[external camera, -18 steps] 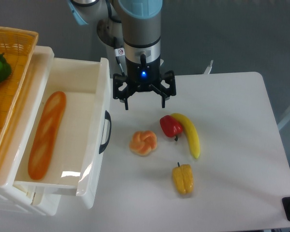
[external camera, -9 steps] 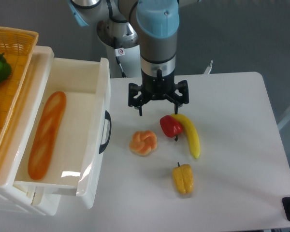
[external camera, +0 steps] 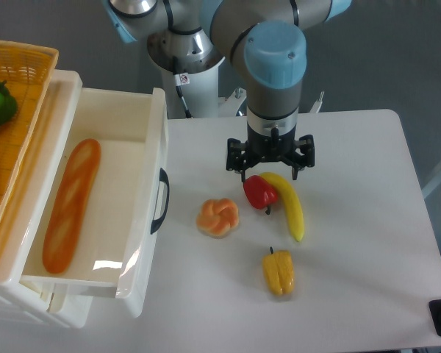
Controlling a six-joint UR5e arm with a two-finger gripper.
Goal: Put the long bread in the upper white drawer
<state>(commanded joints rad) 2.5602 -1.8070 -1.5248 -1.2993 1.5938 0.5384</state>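
Long bread lying inside the pulled-out upper white drawer (external camera: 156,140).
The long bread (external camera: 71,204) is resting lengthwise at left; the gripper (external camera: 270,172), fingers apart and empty, is hovering right, above a red pepper (external camera: 259,192).

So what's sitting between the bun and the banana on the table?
The red pepper lies between the bun and the banana, touching the banana, as the fixed camera shows.
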